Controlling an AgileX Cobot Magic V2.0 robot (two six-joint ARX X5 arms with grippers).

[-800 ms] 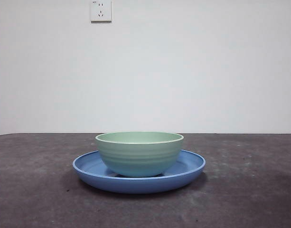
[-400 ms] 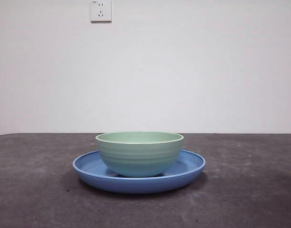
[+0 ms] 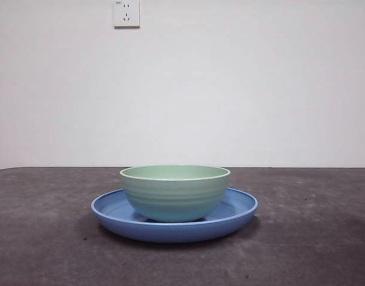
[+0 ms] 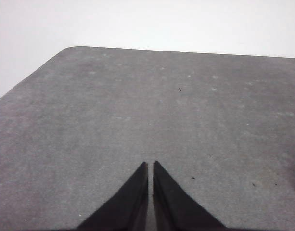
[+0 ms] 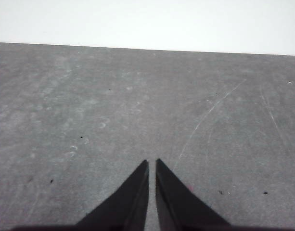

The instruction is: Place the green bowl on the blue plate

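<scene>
Front view: green bowl (image 3: 175, 193) sits upright on blue plate (image 3: 174, 219).

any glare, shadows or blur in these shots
Front view: sharp and evenly lit, soft sheen on the green bowl, faint shadow under the blue plate. Left wrist view: the wall is washed out white, the tabletop slightly soft. Right wrist view: crisper, fine scratches show.

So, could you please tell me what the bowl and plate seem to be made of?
The green bowl: probably matte plastic or melamine, with soft sheen and moulded ridges. The blue plate: likely the same material, glossier, with highlights along its rim. Ceramic cannot be ruled out.
</scene>
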